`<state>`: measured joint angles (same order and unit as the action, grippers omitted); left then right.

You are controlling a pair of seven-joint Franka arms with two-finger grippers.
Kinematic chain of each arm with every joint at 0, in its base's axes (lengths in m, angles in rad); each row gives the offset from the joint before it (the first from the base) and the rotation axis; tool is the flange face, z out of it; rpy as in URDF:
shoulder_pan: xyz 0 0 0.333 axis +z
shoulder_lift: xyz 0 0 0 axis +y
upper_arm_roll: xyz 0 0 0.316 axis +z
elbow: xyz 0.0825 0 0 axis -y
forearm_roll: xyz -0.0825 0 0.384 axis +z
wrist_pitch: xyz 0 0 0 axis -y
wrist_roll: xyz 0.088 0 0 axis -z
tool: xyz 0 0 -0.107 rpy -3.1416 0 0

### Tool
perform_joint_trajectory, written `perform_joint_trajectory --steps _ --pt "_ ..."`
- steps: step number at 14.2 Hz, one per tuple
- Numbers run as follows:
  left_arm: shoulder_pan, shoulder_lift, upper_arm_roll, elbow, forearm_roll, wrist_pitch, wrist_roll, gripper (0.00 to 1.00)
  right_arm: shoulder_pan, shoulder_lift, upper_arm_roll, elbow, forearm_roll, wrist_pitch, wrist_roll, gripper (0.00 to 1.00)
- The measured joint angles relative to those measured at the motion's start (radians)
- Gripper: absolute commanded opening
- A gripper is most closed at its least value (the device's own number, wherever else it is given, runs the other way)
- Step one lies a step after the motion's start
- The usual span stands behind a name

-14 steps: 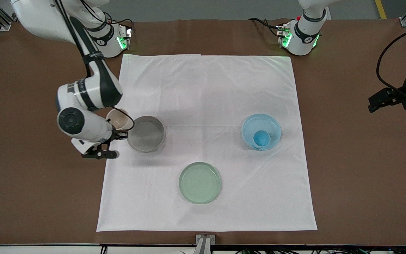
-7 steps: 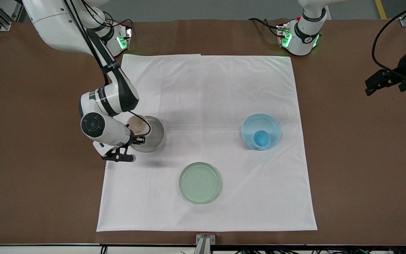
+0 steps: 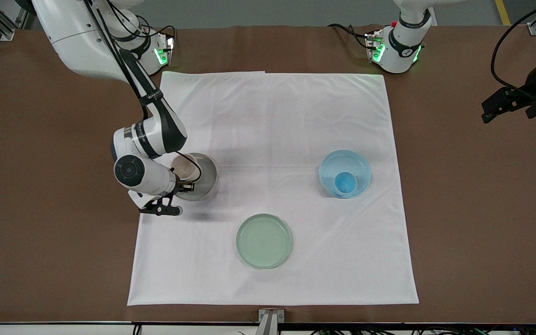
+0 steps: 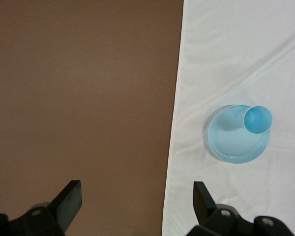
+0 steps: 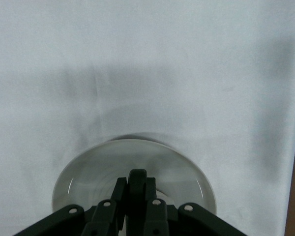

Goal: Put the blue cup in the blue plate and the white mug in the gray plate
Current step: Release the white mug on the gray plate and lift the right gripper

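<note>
A: Over the gray plate (image 3: 199,177), what does the right gripper (image 3: 185,186) hold?

B: The mug (image 3: 186,168). Its fingers are clamped together on the mug's dark handle (image 5: 136,189), and the mug hangs above the part of the plate toward the right arm's end of the table. In the right wrist view the plate (image 5: 98,169) lies just under the fingers (image 5: 119,196), on the white cloth (image 5: 147,64).

A: Does the mug touch the plate?

B: I cannot tell; the arm hides its base in the front view.

A: And the left gripper (image 3: 496,104)?

B: It waits over bare brown table (image 3: 482,195) at the left arm's end, off the cloth (image 3: 272,121). Its fingers (image 4: 71,196) stand wide apart with nothing between them.

A: Where is the cup (image 3: 345,183) from there?

B: Well apart from it, out on the cloth. The cup sits upright inside the blue plate (image 3: 358,165), close to the rim nearer the front camera. The left wrist view shows the same: cup (image 4: 258,119) at the edge of the plate (image 4: 233,145), past the cloth's border.

A: Anything else near the right gripper?

B: A green plate (image 3: 264,241), bare, lying nearer the front camera than the gray one.
</note>
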<state>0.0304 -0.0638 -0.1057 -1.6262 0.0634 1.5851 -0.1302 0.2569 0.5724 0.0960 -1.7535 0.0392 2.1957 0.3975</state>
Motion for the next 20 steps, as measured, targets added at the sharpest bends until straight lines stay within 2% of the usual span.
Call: perform_joint_trajectory --steps 1,2,3,4,6,8,11,15,18,20 --pt "-0.005 0.0 0.0 0.0 0.0 0.006 0.0 1.0 0.0 0.003 0.0 0.0 0.0 0.003 0.0 0.3" --pt "-0.007 0.0 -0.001 0.0 0.0 0.011 0.0 1.0 0.0 0.004 0.0 0.0 0.0 0.004 0.0 0.65" --pt "-0.007 0.0 -0.002 0.0 0.0 0.013 0.0 1.0 0.0 0.004 0.0 0.0 0.0 0.004 0.0 0.92" --pt "-0.008 0.0 -0.004 0.0 0.0 0.015 0.0 1.0 0.0 0.004 0.0 0.0 0.0 0.003 0.0 1.0" --pt "-0.008 0.0 -0.005 0.0 0.0 0.018 0.0 1.0 0.0 0.001 0.0 0.006 0.0 -0.02 0.0 1.0" --pt "-0.008 0.0 -0.005 -0.001 0.0 0.026 0.0 1.0 0.0 -0.034 -0.003 0.028 0.0 -0.121 0.0 1.0" --pt "-0.007 0.002 -0.004 -0.002 0.0 0.029 0.0 1.0 -0.019 -0.193 -0.018 0.052 -0.001 -0.365 -0.002 1.0" --pt "-0.006 0.002 -0.003 0.001 0.0 0.041 0.0 1.0 -0.165 -0.446 -0.024 0.048 -0.002 -0.641 -0.127 1.0" --pt "-0.005 0.001 -0.003 0.002 0.0 0.045 0.0 1.0 -0.311 -0.55 -0.029 0.018 -0.002 -0.696 -0.302 1.0" --pt "-0.004 0.001 -0.002 0.003 0.0 0.045 0.0 1.0 -0.371 -0.578 -0.029 0.01 -0.002 -0.692 -0.368 1.0"
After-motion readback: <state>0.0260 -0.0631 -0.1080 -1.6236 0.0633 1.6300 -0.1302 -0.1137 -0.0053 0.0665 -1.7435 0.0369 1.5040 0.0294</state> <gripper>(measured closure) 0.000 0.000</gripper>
